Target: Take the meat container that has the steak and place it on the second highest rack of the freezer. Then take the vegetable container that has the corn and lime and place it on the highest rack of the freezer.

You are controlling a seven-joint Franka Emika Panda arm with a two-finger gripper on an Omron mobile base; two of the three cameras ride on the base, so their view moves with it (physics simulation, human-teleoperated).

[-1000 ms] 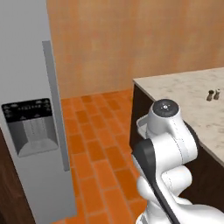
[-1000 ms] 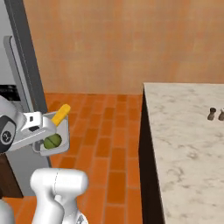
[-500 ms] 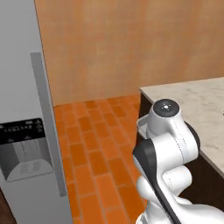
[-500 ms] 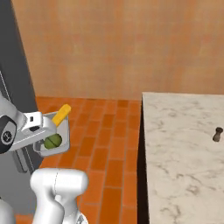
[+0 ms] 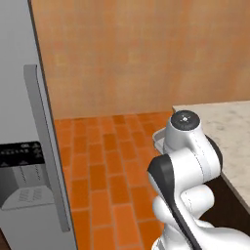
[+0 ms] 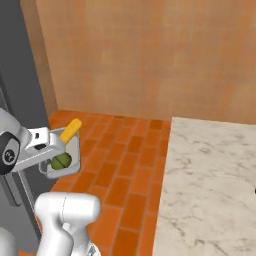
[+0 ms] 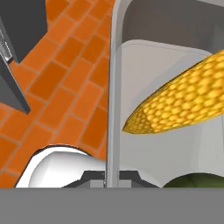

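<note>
Just beside the freezer, out over the orange brick floor, the end effector pinches the rim of the vegetable container, a shallow grey tray held clear of the floor. The corn lies tilted in it, its tip sticking out past the tray's far edge, and the lime sits below the cob, close to the end effector. In the hand view the tray wall runs straight up from the fingers. The freezer door with its long bar handle is open. The marble tabletop stands well apart from the freezer.
</note>
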